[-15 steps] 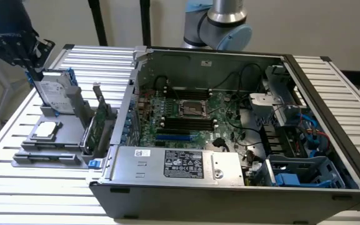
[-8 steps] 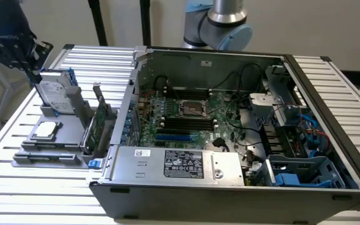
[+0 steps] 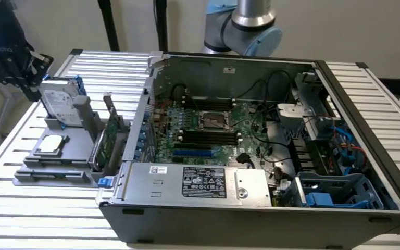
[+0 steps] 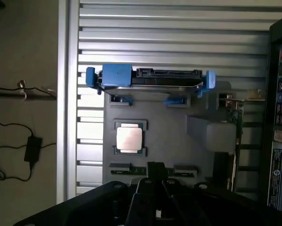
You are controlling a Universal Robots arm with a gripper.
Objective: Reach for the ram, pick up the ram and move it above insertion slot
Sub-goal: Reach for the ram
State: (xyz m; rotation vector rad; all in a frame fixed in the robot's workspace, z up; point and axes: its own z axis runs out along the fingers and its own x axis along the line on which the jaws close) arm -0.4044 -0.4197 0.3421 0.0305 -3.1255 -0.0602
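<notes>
OK, counts first: one arm (image 3: 245, 26), one hand (image 4: 156, 172), one ram (image 3: 54, 176), one open PC case (image 3: 255, 219), all on one slatted metal counter (image 3: 366, 94).

One gray fixture tray (image 3: 68, 140) sits just beside the case, on the exterior view's left. It carries four parts, one of each:
- hard drive (image 3: 60, 107) in a blue caddy, standing on edge at the far end
- CPU (image 3: 50, 146) lying flat mid-tray
- green expansion card (image 3: 106, 140) with a metal bracket, upright on the side nearest the case
- the ram, seated in the long holder at the near end, opposite the hard drive with the CPU between them

The ram is in the tray, not lifted, and well apart from the memory slots (image 3: 207, 136).

Exterior view gives the case interior:
- motherboard with its CPU socket (image 3: 210, 121)
- a bank of black memory slots just in front of the socket
- one blue slot (image 3: 189, 153) in front of those
- labelled power supply (image 3: 193, 185) along the near wall
- cable runs and a blue plastic bracket (image 3: 322, 199) on the exterior view's right

Wrist view looks straight down on the tray, and the hand's dark tip overlaps the middle of the ram (image 4: 137, 170). They don't touch, and the hand is clenched. The same view picks up the floor past the counter edge, with one black power adapter (image 4: 32, 148) and loose cable.
</notes>
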